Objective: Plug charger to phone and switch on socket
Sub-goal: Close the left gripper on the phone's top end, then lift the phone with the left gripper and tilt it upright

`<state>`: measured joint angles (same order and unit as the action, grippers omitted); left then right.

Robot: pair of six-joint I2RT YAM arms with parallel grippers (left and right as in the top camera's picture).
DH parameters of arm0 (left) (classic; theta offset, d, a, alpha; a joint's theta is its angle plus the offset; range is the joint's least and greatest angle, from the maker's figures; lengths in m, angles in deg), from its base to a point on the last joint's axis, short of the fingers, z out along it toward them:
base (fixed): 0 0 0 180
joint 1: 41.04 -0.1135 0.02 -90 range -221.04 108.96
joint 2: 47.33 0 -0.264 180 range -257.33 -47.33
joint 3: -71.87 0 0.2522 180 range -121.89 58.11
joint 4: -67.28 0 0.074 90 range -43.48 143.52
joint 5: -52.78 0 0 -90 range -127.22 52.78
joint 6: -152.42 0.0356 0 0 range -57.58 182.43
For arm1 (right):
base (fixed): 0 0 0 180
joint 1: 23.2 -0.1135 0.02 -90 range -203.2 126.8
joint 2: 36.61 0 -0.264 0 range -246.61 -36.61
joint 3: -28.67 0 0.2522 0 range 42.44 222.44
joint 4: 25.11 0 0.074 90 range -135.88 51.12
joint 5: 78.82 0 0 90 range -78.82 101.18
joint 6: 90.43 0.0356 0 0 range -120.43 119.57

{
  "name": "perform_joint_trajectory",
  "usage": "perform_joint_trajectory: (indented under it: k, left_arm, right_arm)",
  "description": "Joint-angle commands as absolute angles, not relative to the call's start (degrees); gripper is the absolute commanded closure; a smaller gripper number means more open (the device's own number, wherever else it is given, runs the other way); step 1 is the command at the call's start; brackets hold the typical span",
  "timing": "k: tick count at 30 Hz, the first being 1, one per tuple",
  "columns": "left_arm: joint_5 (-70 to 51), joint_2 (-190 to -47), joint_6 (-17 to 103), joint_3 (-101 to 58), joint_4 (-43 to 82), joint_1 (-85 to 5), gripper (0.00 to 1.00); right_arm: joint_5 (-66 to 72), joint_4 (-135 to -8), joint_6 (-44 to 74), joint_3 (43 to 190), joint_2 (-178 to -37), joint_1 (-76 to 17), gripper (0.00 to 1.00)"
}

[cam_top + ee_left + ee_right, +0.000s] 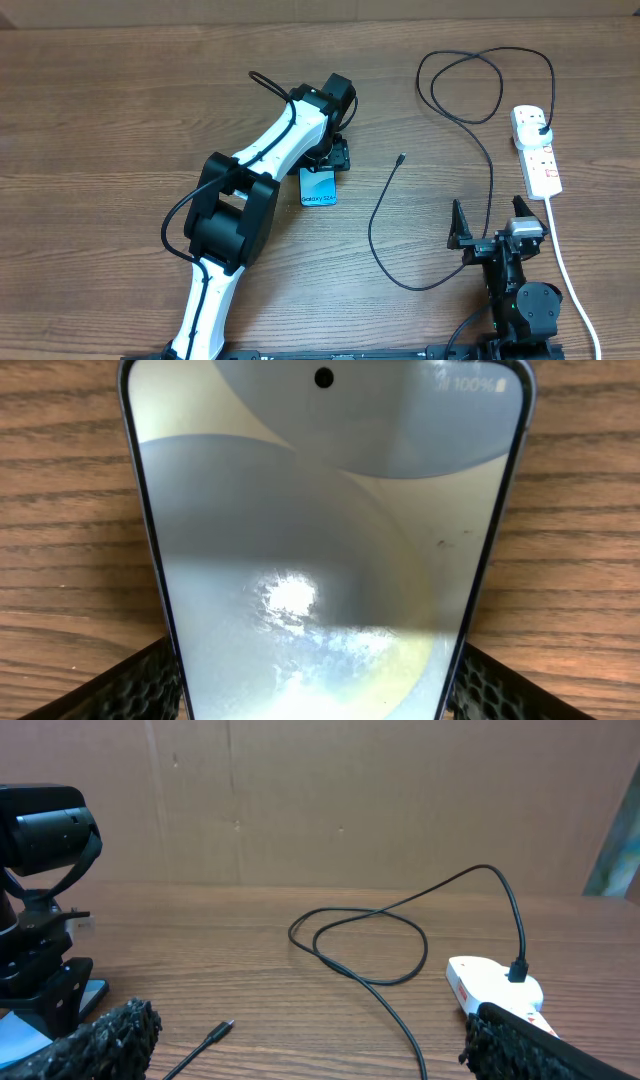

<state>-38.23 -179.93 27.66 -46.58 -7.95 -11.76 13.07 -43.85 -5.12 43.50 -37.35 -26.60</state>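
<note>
Left claw [337, 152] is down on the table [120, 110] just left of centre in the overhead view, jaws set wide, one finger [140, 685] on each long side of the phone [318, 187]. In the left wrist view both pads sit right at the phone's edges, bottom corners of the frame, but I cannot tell whether they pinch it. The phone's lit screen fills that view, camera hole at top centre. From overhead its blue end with small dark text pokes out below the claw, toward the bottom of the frame. Move right and there's the charger [371, 225]. Its tiny tip [400, 158] lies loose on the wood, near the phone but apart from it. From there the black cable bows down to the lower middle, climbs past the right claw [490, 218], loops at the upper right and ends in the black plug [540, 127]. That plug is seated in the white adapter at the top of the socket [543, 172], the white strip at the right edge, with red markings lower down its face. I can't make out the switch position. Its white cord [570, 280] runs down to the bottom right corner. The right claw waits at lower right, jaws spread fully and gripping nothing, with the cable passing close by.
</note>
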Motion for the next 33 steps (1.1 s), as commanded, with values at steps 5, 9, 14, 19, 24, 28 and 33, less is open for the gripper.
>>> perform_joint_trajectory:
  k: [5, 9, 14, 19, 24, 28, 33]
  left_arm:
    - [-39.15, -181.15, 27.55, -44.37, -8.39, -11.44, 0.20]
    - [-39.13, -181.15, 27.53, -44.46, -8.39, -11.63, 0.20]
    - [-39.13, -181.13, 27.73, -44.98, -8.41, -11.94, 0.21]
    - [-39.13, -181.13, 27.75, -45.83, -8.89, -12.09, 0.21]
    - [-39.13, -181.13, 27.75, -48.28, -11.19, -12.46, 0.21]
    - [-39.04, -181.09, 27.75, -50.21, -12.94, -12.66, 0.22]
    - [-35.61, -181.04, 28.45, -52.15, -14.36, -13.32, 0.22]
  right_arm:
    - [13.47, -43.52, -4.79, 42.88, -36.78, -26.40, 0.00]
    - [13.47, -43.52, -4.79, 42.88, -36.78, -26.40, 0.00]
    - [13.49, -43.52, -4.79, 42.88, -36.80, -26.40, 0.00]
    - [13.47, -43.52, -4.79, 42.88, -36.80, -26.40, 0.00]
    - [13.49, -43.52, -4.79, 42.88, -36.78, -26.40, 0.00]
    - [13.47, -43.52, -4.79, 42.88, -36.78, -26.40, 0.00]
    - [13.49, -43.52, -4.79, 42.88, -36.80, -26.40, 0.00]
